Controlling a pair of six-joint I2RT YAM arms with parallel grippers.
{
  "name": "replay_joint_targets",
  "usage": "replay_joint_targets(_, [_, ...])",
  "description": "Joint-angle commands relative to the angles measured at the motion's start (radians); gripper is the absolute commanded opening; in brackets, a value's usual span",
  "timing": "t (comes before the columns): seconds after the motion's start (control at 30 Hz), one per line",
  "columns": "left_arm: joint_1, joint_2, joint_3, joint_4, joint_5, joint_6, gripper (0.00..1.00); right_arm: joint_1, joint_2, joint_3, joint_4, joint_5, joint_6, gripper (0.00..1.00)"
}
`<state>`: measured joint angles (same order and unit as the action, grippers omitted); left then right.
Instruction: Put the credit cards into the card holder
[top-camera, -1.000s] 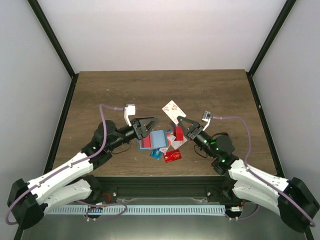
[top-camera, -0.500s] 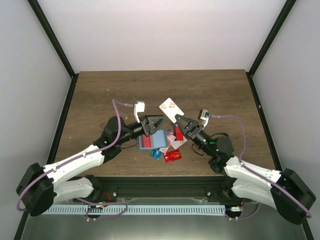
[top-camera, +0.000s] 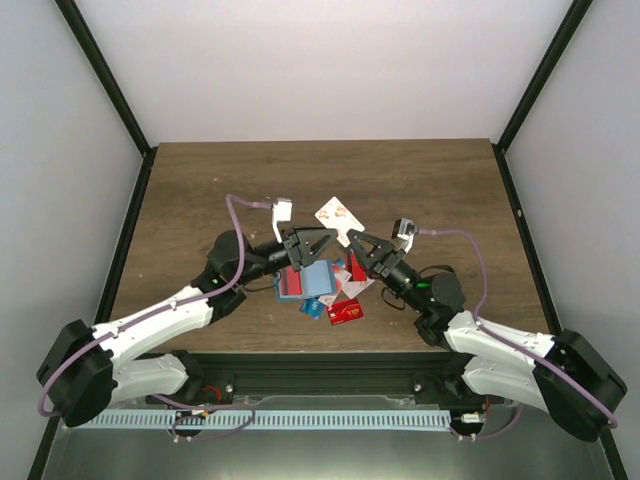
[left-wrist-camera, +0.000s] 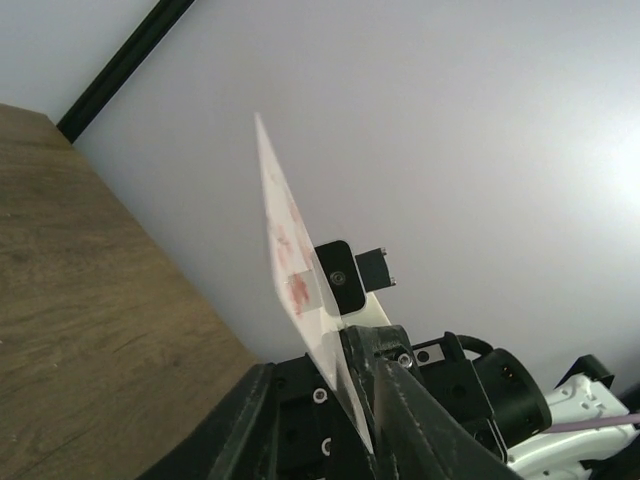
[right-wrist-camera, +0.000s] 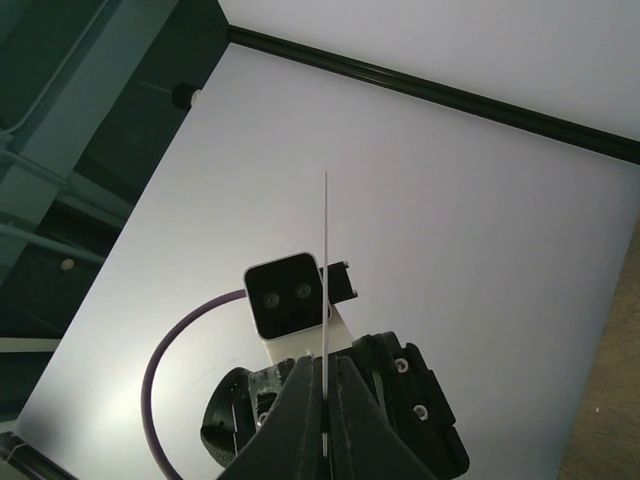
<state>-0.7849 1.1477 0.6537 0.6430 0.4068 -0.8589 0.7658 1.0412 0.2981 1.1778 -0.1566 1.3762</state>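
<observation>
My right gripper (top-camera: 358, 243) is shut on a white card with red marks (top-camera: 333, 213) and holds it upright above the table. The right wrist view shows that card edge-on (right-wrist-camera: 326, 260) between the closed right gripper (right-wrist-camera: 325, 368). My left gripper (top-camera: 318, 243) is open, facing the right one. In the left wrist view the card (left-wrist-camera: 285, 262) stands between the spread fingers of the left gripper (left-wrist-camera: 322, 400), closer to the right finger (left-wrist-camera: 415, 425). The teal-blue card holder (top-camera: 318, 279) lies on the table below both grippers. Loose cards (top-camera: 352, 284) lie beside it.
A red card (top-camera: 346, 313) and a small blue card (top-camera: 311, 308) lie near the table's front edge (top-camera: 330, 350). A red card (top-camera: 288, 288) sits at the holder's left side. Black frame posts (top-camera: 130, 200) flank the table.
My left gripper has moved right and closer to the held card, its open fingers now around it. My right gripper has shifted the card slightly left.
</observation>
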Motion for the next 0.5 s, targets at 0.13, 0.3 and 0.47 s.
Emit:
replay_joint_targets(0.13, [0.004,0.041,0.044,0.069,0.023,-0.005,0.23,0.007,0.021,0.011,0.073,-0.026,0.026,0.01])
replay_joint_targets(0.3, [0.004,0.043,0.049,0.062,0.012,-0.006,0.04,0.007,0.026,-0.003,0.085,-0.020,0.027,0.01])
replay_joint_targets(0.47, [0.013,-0.010,0.028,-0.067,-0.056,0.004,0.04,-0.009,-0.015,-0.009,-0.075,-0.029,-0.001,0.42])
